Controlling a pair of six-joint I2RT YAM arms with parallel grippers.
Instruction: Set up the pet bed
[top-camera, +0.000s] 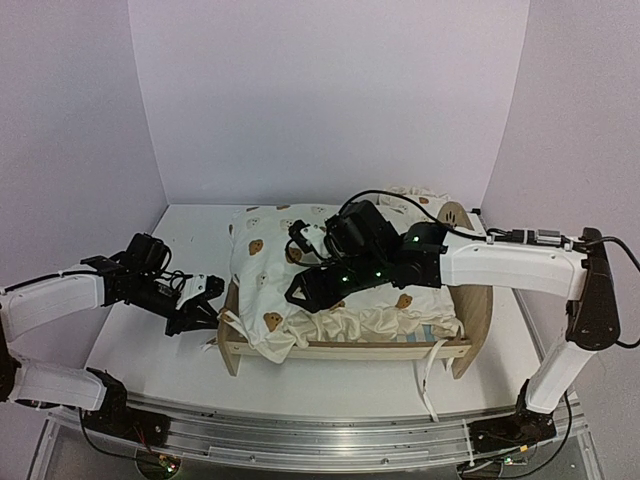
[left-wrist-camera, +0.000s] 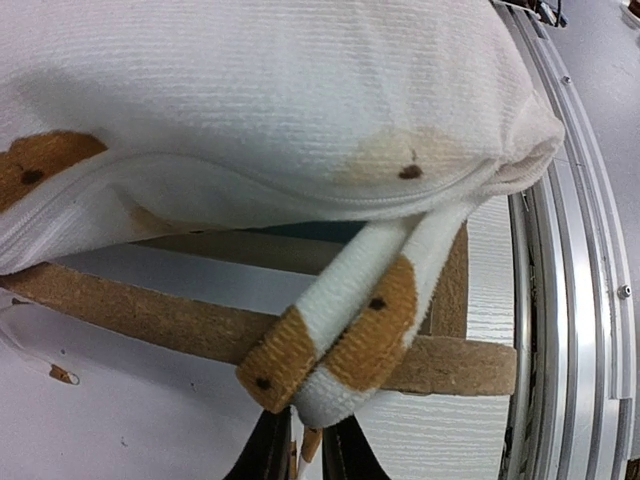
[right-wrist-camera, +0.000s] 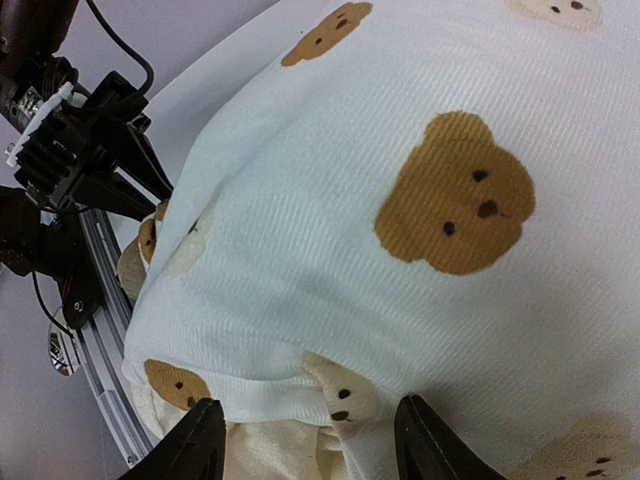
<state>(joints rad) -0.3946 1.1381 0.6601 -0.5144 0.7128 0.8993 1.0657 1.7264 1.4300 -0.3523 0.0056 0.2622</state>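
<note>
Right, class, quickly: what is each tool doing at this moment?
Left tool: nearly closed at the end of the cushion tie; grip cannot be told.
Right tool: open, over the cushion.

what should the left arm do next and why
Probably close the left gripper firmly on the tie of the cushion: its end hangs right at the fingertips, across the bed frame, and a firm grip isn't evident yet.

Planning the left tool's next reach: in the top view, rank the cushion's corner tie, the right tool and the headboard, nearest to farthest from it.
1. Corner tie of the cushion, far left, right beside the left tool.
2. Right tool, over the cushion's middle.
3. Headboard, at the far right end.
</note>
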